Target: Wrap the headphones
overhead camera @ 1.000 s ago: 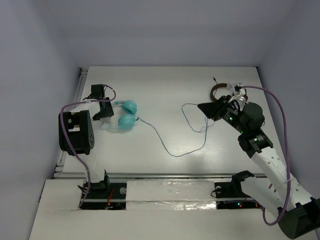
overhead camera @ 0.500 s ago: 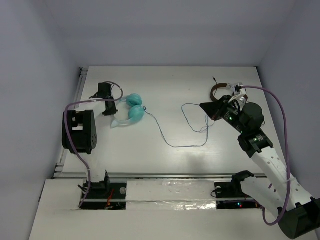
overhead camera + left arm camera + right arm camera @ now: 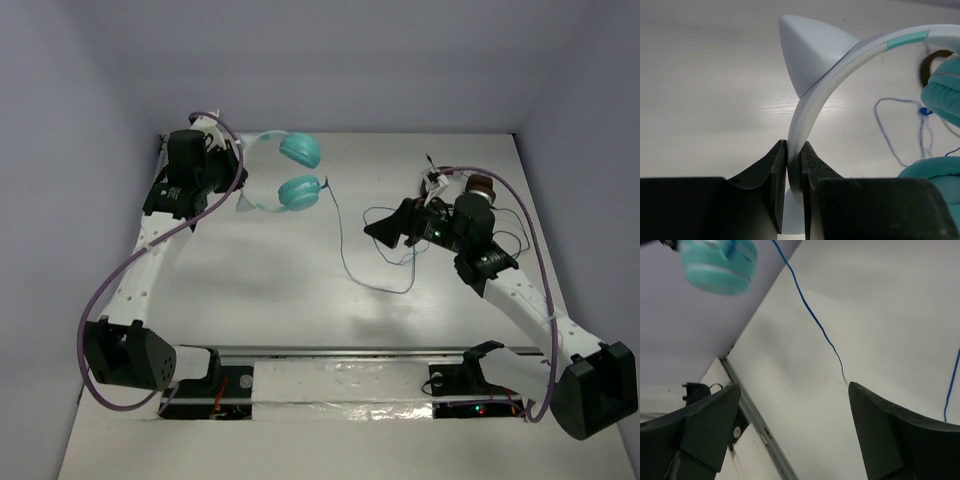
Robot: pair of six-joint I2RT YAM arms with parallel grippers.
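Note:
The teal headphones hang in the air at the back left, their two round cups one above the other in the top view. My left gripper is shut on their pale headband, which passes edge-on between the jaws. The dark blue cable drops from the lower cup to the table and loops off to the right. My right gripper stands open well above the table beside that loop. Nothing is between its fingers, and the cable passes out of sight behind the right finger.
Brown-banded headphones lie at the back right, mostly hidden behind the right arm. A metal rail runs along the table's left edge. Walls close the table in at the back and on both sides.
The left arm has lifted the headphones off the table, up and toward the back, dragging the cable along. The right gripper has opened and swung left over the cable loop.

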